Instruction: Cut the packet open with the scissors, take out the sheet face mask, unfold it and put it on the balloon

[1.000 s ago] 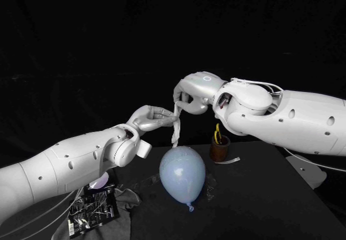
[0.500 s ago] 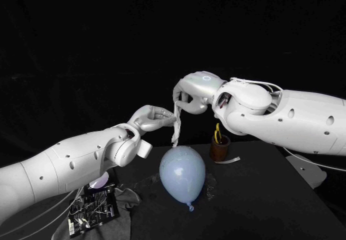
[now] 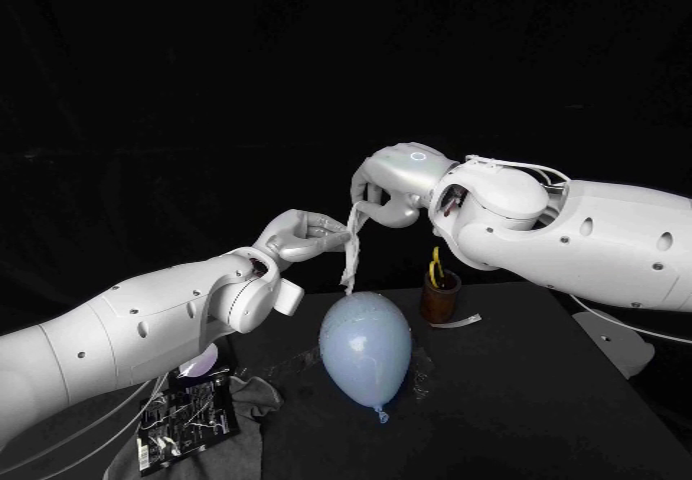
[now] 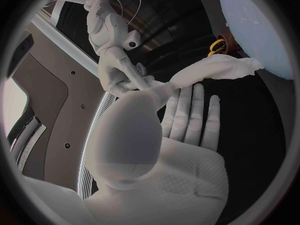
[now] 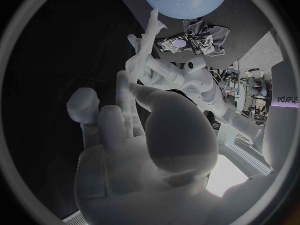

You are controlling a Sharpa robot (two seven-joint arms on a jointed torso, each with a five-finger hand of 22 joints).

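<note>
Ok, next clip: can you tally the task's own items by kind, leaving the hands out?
balloon: 1
sheet mask: 1
scissors: 1
brown cup: 1
silver packet: 1
Total: 5

Robotics lab, black table (image 3: pixel 548 400), black backdrop (image 3: pixel 173 100), cluttered equipment stands (image 5: pixel 253 80) beyond

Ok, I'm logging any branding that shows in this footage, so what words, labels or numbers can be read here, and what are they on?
"sharpa": on a white panel at the rim of the right wrist view, seen upside down.
Packet: pale print, too small to read.
Sheet mask and balloon: no text on either.
</note>
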